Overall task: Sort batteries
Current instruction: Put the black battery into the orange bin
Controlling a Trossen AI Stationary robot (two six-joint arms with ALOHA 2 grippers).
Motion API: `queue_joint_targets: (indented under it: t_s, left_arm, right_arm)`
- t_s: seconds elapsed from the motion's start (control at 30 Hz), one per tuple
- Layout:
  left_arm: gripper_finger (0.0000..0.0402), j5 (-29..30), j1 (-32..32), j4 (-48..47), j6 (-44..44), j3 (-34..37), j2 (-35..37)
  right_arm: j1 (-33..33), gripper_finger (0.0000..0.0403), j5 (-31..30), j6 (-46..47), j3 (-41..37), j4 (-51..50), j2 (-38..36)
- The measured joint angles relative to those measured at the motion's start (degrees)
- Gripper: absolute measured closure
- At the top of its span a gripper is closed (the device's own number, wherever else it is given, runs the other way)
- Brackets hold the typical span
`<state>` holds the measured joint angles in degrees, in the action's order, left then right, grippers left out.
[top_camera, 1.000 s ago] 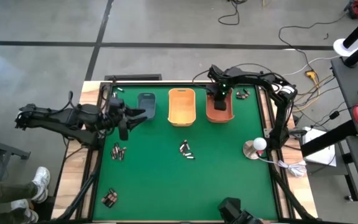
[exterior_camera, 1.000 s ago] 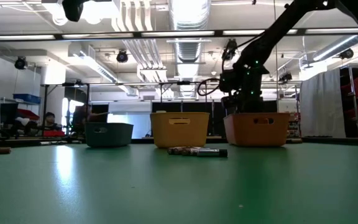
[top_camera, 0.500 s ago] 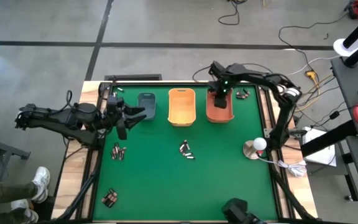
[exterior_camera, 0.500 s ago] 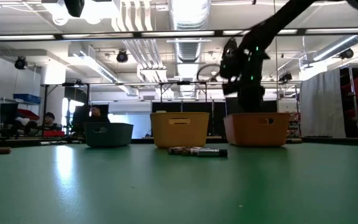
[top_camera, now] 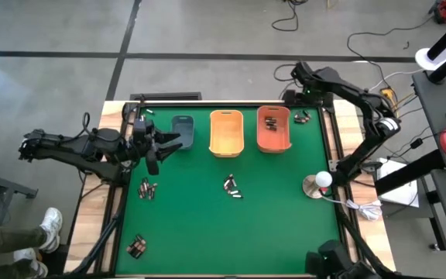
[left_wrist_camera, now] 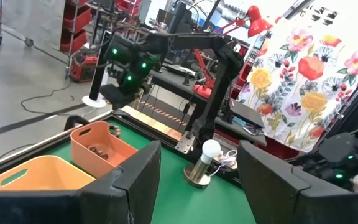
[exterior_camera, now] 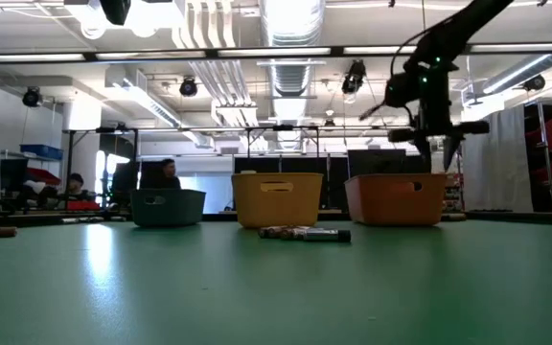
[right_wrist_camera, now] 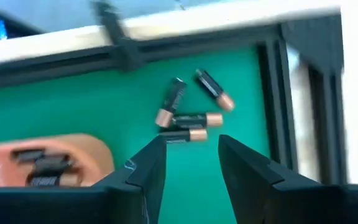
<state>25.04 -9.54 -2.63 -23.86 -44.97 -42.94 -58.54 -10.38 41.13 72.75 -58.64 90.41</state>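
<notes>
Small dark cylindrical batteries lie in clusters on the green mat: one by the far right corner (top_camera: 300,118) (right_wrist_camera: 188,116), one mid-table (top_camera: 232,187) (exterior_camera: 305,233), two near the left edge (top_camera: 147,188) (top_camera: 136,246). More batteries lie inside the orange bin (top_camera: 273,129) (right_wrist_camera: 39,167). My right gripper (top_camera: 305,98) (right_wrist_camera: 190,163) hangs open above the far right cluster, just right of the orange bin (exterior_camera: 396,198), touching nothing. My left gripper (top_camera: 155,149) (left_wrist_camera: 197,177) waits open near the grey-blue bin (top_camera: 182,130).
The yellow-orange bin (top_camera: 226,132) (exterior_camera: 276,199) stands between the grey-blue bin (exterior_camera: 168,206) and the orange one along the far edge. A small lamp with a white bulb (top_camera: 317,184) (left_wrist_camera: 205,163) stands near the right edge. A raised frame (right_wrist_camera: 166,43) borders the mat. People sit in the room beyond.
My right gripper has risen out of the orange bin and swung toward the table's far right corner, ending above the battery cluster there. Batteries now show uncovered in the orange bin. The left arm has kept still.
</notes>
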Motion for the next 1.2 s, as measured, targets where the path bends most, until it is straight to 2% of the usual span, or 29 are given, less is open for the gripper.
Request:
queue_joint_targets:
  t_s: [0.23, 0.33, 0.5, 0.73, 0.97, 1.2]
  left_arm:
    - [0.021, 0.0, 0.0, -0.4, -0.5, 0.0, 0.0]
    - [0.021, -1.4, -0.2, -1.4, -1.7, 0.0, 0.0]
    - [0.021, -2.1, -0.2, -2.7, -2.3, 0.1, -0.1]
    - [0.021, -1.5, -0.2, -2.6, -0.6, 0.1, -0.1]
    - [0.021, -1.5, -0.1, -2.4, 0.8, -0.3, 0.1]
    - [0.021, -1.4, -0.1, -2.5, 0.7, -0.3, 0.2]
  right_arm:
    - [-0.8, 0.0223, -0.3, 14.6, -8.0, 11.6, 0.9]
    - [-2.3, 0.0207, -0.2, 16.4, -10.3, 17.3, 1.4]
    - [-4.2, 0.0195, -0.3, 24.9, -11.8, 18.3, 2.7]
    - [-4.5, 0.02, 1.6, 19.2, -10.7, 21.6, 7.6]
    - [-4.9, 0.0203, 2.5, 19.3, -8.8, 20.9, 12.4]
    - [-5.0, 0.0236, 3.1, 18.2, -7.4, 20.4, 14.4]
